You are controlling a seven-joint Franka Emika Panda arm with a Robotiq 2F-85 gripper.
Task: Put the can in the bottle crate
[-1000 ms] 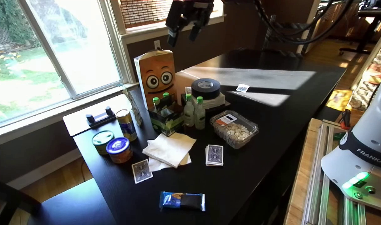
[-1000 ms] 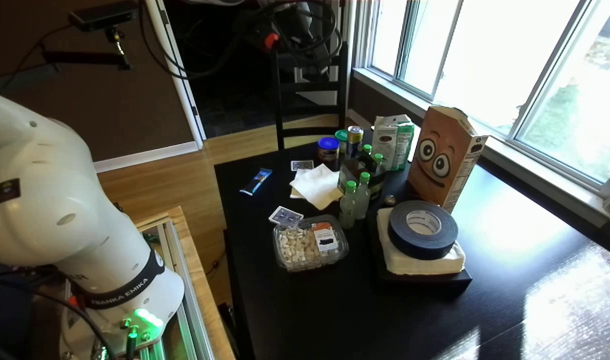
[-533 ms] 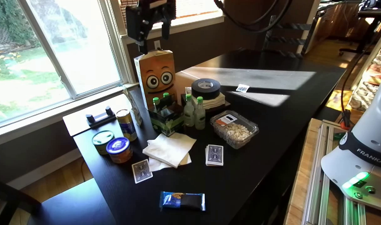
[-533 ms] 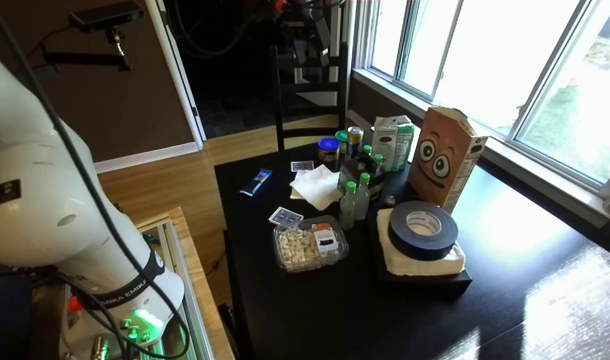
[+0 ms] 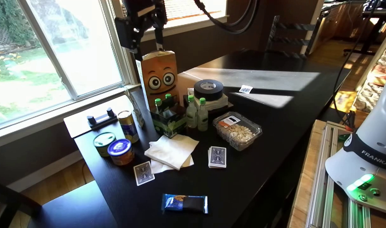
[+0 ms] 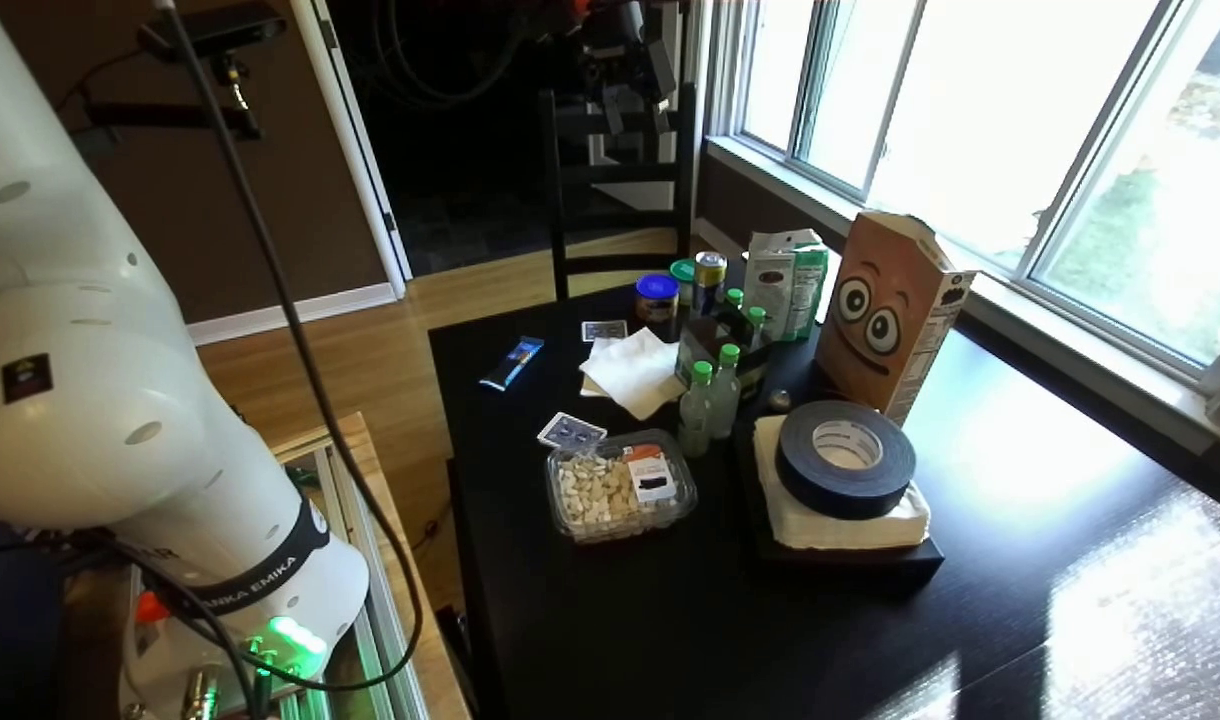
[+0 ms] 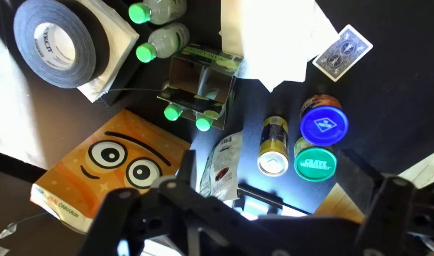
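While the gripper (image 5: 149,53) hangs with fingers (image 7: 359,174) spread wide, we find the can (image 5: 128,129) standing near the corner of the table (image 5: 231,186) by the window (image 5: 82,44), apart from the bottle crate (image 7: 210,55), on which we read "MARGARITA"; the green lid (image 7: 315,164) says "CRAVE".

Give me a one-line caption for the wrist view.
Open gripper framing the upright can and green-lidded tin, the bottle crate holding two green-capped bottles.
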